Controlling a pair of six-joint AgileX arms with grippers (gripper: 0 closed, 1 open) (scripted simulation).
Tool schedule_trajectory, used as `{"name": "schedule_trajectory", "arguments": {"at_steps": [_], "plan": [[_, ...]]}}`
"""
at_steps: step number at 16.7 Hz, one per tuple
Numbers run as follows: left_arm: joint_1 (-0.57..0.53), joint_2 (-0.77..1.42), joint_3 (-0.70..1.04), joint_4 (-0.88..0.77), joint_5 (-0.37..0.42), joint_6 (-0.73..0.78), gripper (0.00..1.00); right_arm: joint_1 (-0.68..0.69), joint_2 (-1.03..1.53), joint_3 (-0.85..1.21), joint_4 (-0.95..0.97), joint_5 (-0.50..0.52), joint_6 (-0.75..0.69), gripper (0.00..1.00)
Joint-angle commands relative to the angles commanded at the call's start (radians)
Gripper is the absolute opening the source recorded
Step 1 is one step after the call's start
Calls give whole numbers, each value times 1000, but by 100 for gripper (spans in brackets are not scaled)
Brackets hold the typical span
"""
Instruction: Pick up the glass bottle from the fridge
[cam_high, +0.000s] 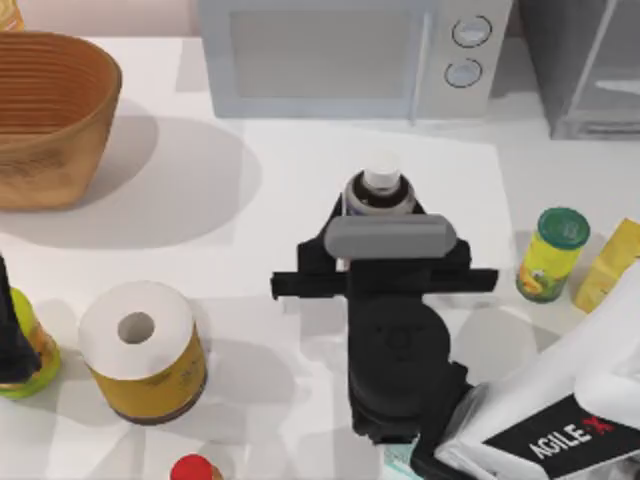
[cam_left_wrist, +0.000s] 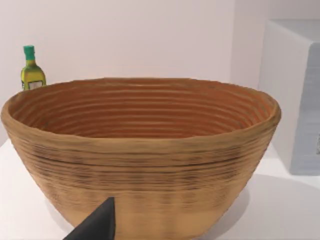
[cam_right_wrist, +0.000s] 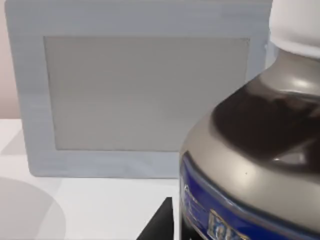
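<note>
Top view showed my right gripper (cam_high: 378, 225) straddling the glass bottle (cam_high: 380, 186) for a pinch; whether it had clamped, I couldn't tell.

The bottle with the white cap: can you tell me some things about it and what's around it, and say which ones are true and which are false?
1. The glass bottle stands on the table in front of the microwave. True.
2. The bottle lies on its side. False: it stands upright.
3. The right gripper is right at the bottle. True.
4. The bottle sits inside the basket. False: the basket is far off at the table's left.
5. The bottle's cap is red. False: it is white.
</note>
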Motion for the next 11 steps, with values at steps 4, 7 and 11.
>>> {"name": "schedule_trajectory", "arguments": {"at_steps": [4,7,11], "plan": [[0,0,0,0,0,0,100,0,0,0,0,0,0,90],[0,0,0,0,0,0,100,0,0,0,0,0,0,100],[0,0,0,0,0,0,100,0,0,0,0,0,0,100]]}}
